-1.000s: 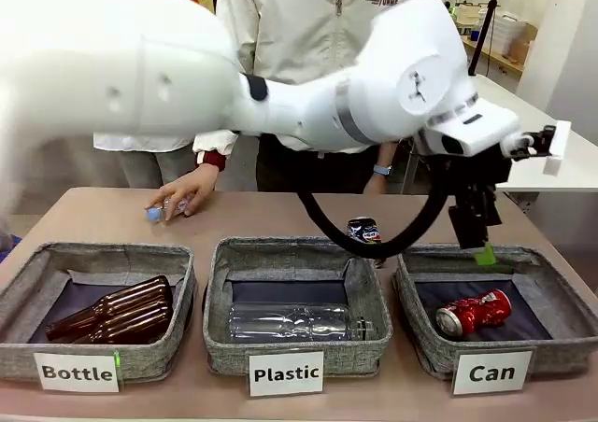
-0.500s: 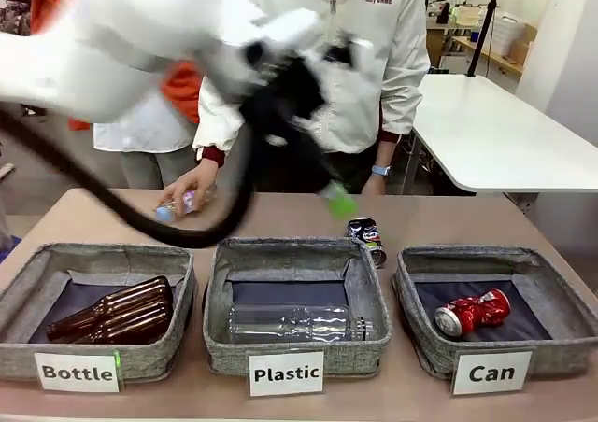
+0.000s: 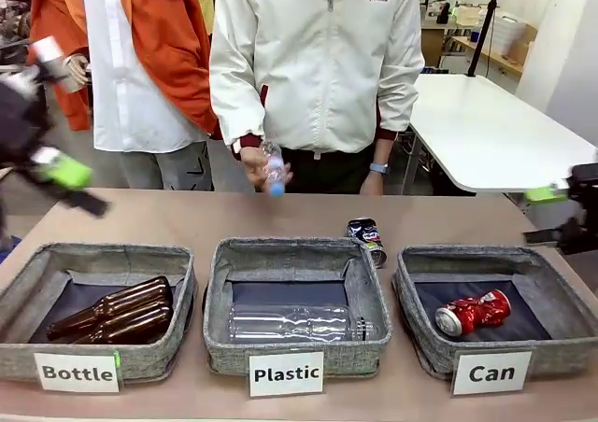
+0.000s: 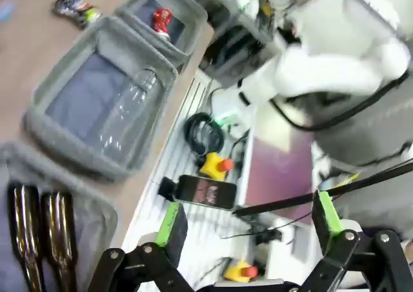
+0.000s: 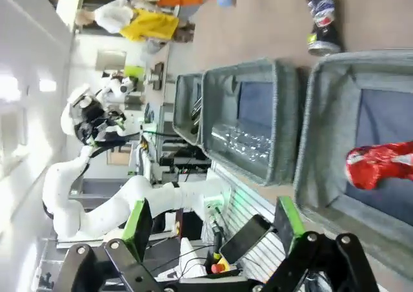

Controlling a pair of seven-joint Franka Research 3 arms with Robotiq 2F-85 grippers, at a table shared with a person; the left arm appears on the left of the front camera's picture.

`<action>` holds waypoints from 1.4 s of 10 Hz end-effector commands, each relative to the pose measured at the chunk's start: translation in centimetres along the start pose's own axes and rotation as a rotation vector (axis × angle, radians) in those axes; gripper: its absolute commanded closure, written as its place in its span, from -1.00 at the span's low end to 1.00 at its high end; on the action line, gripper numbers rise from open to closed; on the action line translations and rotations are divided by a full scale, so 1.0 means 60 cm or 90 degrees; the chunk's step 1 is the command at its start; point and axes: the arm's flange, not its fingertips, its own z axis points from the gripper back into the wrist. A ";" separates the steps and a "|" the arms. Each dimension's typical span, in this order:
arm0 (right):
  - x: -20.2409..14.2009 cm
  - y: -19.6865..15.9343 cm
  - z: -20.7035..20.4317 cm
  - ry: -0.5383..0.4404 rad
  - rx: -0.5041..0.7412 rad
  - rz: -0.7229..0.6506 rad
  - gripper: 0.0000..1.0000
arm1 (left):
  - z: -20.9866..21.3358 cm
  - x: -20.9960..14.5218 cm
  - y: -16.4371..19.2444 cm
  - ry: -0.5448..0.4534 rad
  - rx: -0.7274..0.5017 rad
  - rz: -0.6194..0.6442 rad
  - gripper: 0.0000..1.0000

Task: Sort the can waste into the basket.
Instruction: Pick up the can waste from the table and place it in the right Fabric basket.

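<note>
The red can (image 3: pixel 474 312) lies on its side inside the grey basket (image 3: pixel 416 333) labelled "Can" at the right. The black can (image 3: pixel 366 239) lies on the table behind the gap between that basket and the middle one. My left gripper (image 3: pixel 70 187) hangs open and empty at the far left, above the table's edge. At the far right my right gripper (image 3: pixel 544 215) is open and empty, just beyond the basket. The left wrist view has its gripper (image 4: pixel 248 218) open, with the red can (image 4: pixel 161 20) and the black can (image 4: pixel 74 8) far off. In the right wrist view the gripper (image 5: pixel 213 226) is open, looking at the red can (image 5: pixel 381 164), the basket (image 5: pixel 311 143) and the black can (image 5: pixel 321 19).
The "Plastic" basket (image 3: pixel 217 338) in the middle holds a clear bottle (image 3: pixel 294 323). The "Bottle" basket (image 3: pixel 177 291) at the left holds brown bottles (image 3: pixel 112 312). A person at the far side holds a small plastic bottle (image 3: pixel 273 170) above the table.
My left arm has swung from over the "Can" basket across the table to the far left. The person has lifted the small plastic bottle off the table. The right gripper has come into view.
</note>
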 end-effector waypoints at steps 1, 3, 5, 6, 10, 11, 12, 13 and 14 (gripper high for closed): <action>-0.036 -0.019 -0.078 -0.027 0.025 -0.040 -1.00 | 0.060 -0.070 0.049 -0.160 -0.046 0.037 -1.00; 0.003 -0.003 -0.061 -0.143 0.114 -0.121 -1.00 | 0.114 -0.164 0.104 -0.271 -0.070 0.043 -1.00; 0.037 -0.016 -0.052 -0.049 0.068 -0.080 -1.00 | 0.115 -0.156 0.090 -0.213 -0.045 0.080 -1.00; 0.037 -0.016 -0.052 -0.049 0.068 -0.080 -1.00 | 0.115 -0.156 0.090 -0.213 -0.045 0.080 -1.00; 0.037 -0.016 -0.052 -0.049 0.068 -0.080 -1.00 | 0.115 -0.156 0.090 -0.213 -0.045 0.080 -1.00; 0.037 -0.016 -0.052 -0.049 0.068 -0.080 -1.00 | 0.115 -0.156 0.090 -0.213 -0.045 0.080 -1.00; 0.037 -0.016 -0.052 -0.049 0.068 -0.080 -1.00 | 0.115 -0.156 0.090 -0.213 -0.045 0.080 -1.00; 0.037 -0.016 -0.052 -0.049 0.068 -0.080 -1.00 | 0.115 -0.156 0.090 -0.213 -0.045 0.080 -1.00; 0.037 -0.016 -0.052 -0.049 0.068 -0.080 -1.00 | 0.115 -0.156 0.090 -0.213 -0.045 0.080 -1.00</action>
